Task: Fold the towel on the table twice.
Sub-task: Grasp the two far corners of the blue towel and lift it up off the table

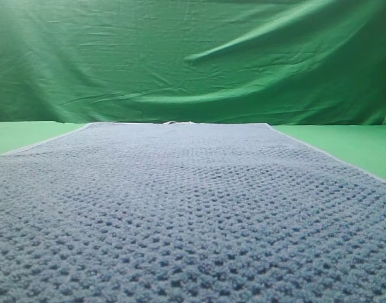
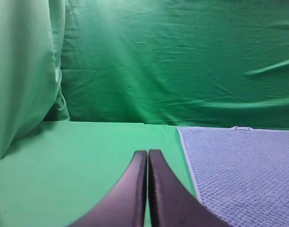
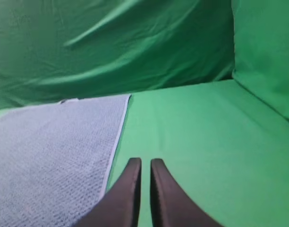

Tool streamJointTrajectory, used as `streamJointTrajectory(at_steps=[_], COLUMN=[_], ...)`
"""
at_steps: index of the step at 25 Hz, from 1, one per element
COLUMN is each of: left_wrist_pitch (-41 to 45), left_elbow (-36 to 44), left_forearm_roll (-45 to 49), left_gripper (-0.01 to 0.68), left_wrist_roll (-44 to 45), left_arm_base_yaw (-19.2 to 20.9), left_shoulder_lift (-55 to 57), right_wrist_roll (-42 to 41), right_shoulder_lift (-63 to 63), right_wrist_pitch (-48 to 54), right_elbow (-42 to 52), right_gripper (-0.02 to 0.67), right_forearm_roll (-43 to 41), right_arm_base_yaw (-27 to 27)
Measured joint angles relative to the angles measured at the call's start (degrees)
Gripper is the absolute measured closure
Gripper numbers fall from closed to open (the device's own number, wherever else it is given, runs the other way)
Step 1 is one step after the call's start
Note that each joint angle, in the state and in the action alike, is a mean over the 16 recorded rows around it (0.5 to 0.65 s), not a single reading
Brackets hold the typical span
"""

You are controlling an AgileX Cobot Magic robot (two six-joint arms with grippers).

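The blue-grey waffle-weave towel [image 1: 193, 208] lies spread flat on the green table [image 1: 344, 142] and fills most of the exterior high view; neither gripper shows there. In the left wrist view my left gripper [image 2: 148, 152] is shut with nothing in it, above bare table [image 2: 88, 161] just left of the towel [image 2: 243, 175] and its pale left hem. In the right wrist view my right gripper [image 3: 145, 161] has its dark fingers almost together, holding nothing, hanging over the table [image 3: 206, 142] just right of the towel [image 3: 55, 146] and its right hem.
A wrinkled green cloth backdrop [image 1: 193, 57] hangs behind the table and wraps round both sides [image 2: 21, 71] [image 3: 267, 42]. A small pale tag [image 1: 178, 122] sits at the towel's far edge. Bare table lies on either side of the towel.
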Motion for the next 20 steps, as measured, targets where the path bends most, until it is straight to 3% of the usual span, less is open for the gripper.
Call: streamJointTrajectory(at_steps=[9,15,20], left_wrist_pitch=[-1.3,7.9,18.1], left_elbow=[-1.8,-8.1,-14.7], left_forearm_roll=[0.0,-0.5,-3.2], left_gripper=[0.673,0.673,0.673], left_wrist_roll=[-8.9,-13.2,-9.8], left_arm_base_yaw=[0.0,0.0,0.0], left_shoulder_lift=[0.0,1.8,4.5], right_wrist_roll=[-0.2,-2.8,-5.3], right_shoulder_lift=[0.0,1.9,6.7], right_wrist_pitch=[-3.5,0.5,6.1], right_elbow=[-1.3,-6.7,-12.8], right_gripper=[0.601,0.601,0.601], right_forearm_roll=[6.4,10.1,12.7], right_arm_base_yaw=[0.0,0.0,0.0])
